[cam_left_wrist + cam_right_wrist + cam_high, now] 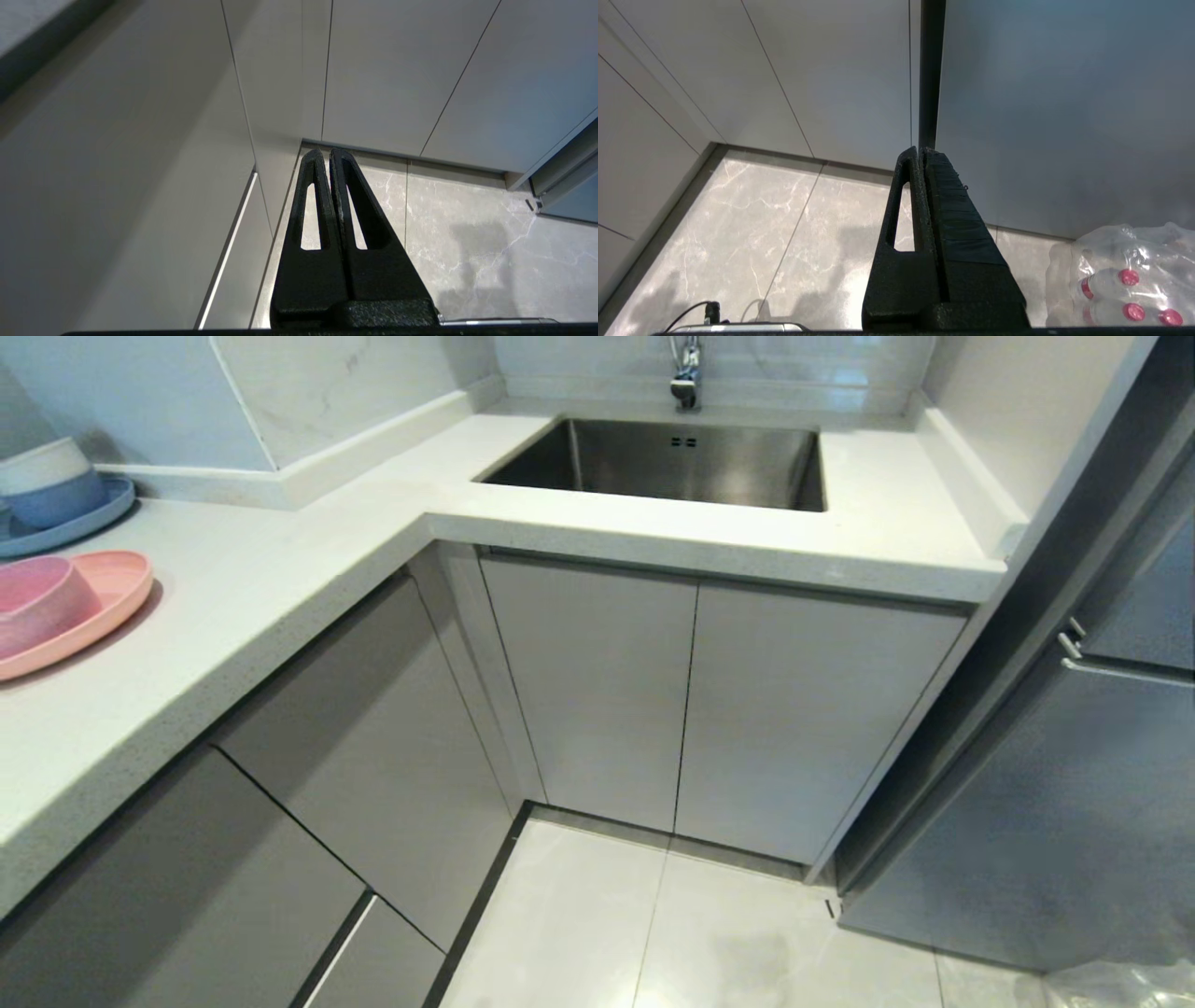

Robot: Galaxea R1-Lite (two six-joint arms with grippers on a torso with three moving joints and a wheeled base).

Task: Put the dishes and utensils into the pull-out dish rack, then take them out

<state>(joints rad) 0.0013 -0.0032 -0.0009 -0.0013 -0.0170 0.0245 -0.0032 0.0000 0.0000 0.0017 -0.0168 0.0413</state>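
On speckled white counter [280, 588], matte pink round plate [112, 602], smaller pink bowl [37, 602]

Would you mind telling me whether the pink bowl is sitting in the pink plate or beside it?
In it: the pink bowl sits upright on the pink plate, whose rim shows around it.

Steel sink [672, 462] under tap [686, 373], blue plate [65, 523], pack of bottles [1125, 280] on floor

At far left of my frame the bowl [33, 602] sits in the plate [103, 607] on the counter [280, 579]; stacked bowls [47, 481] behind it; sink [672, 462] upper centre; cabinet doors [691, 709] beneath.
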